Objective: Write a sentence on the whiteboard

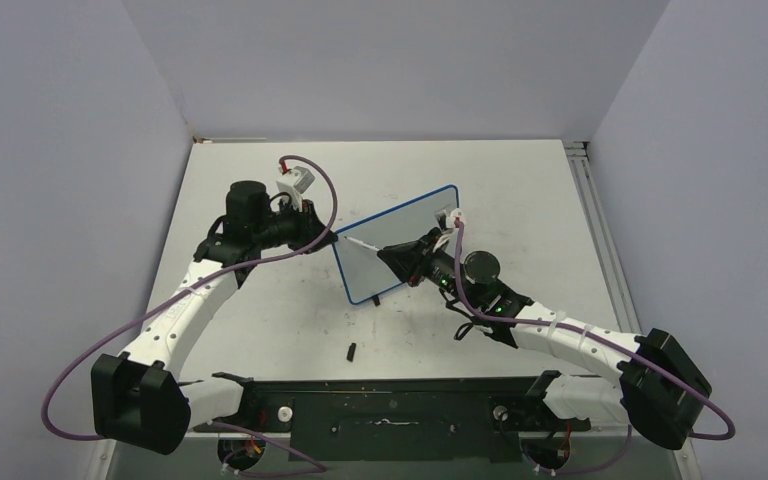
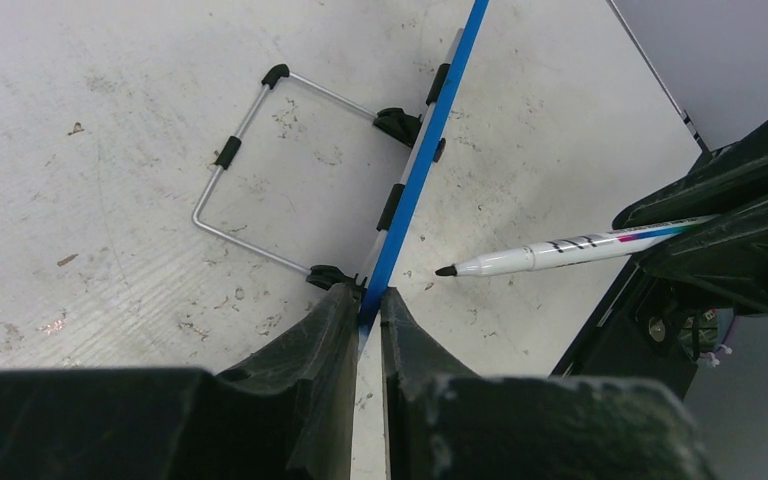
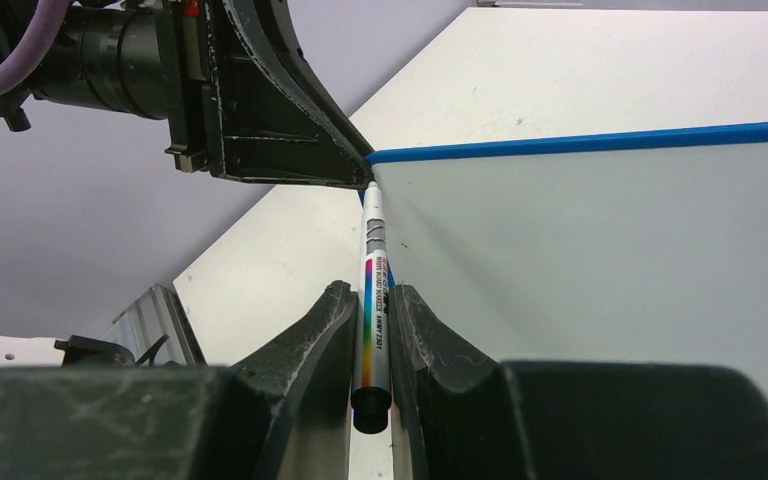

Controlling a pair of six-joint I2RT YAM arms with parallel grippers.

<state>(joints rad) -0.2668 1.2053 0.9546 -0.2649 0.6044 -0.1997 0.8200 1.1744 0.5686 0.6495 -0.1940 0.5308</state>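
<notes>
Black jaws first: your left gripper (image 2: 368, 300) is closed on the blue frame of the whiteboard (image 1: 405, 218), pinching the rim at the board's 9 o'clock edge in the top view. Your right gripper (image 3: 370, 300) is clamped round a white dry-erase marker (image 3: 373, 235), held toward its back end. The tip points to 10 o'clock and sits just by the face near the held corner; can't tell if it touches. Board stands tilted near table centre on a wire stand (image 2: 250, 165) w/ black feet. No letters of the sentence show on the face. Small black piece (image 1: 351, 351), prob. the cap, lies on the table (image 1: 280, 330) at 6 o'clock from the board, well apart.

Handling, my read: board is light and stiff, but the wire stand looks springy, so pen pressure will likely push or pivot it; the rim grip is the brace. Frame looks like smooth plastic, so expect slip if you press hard. Keep strokes light.
</notes>
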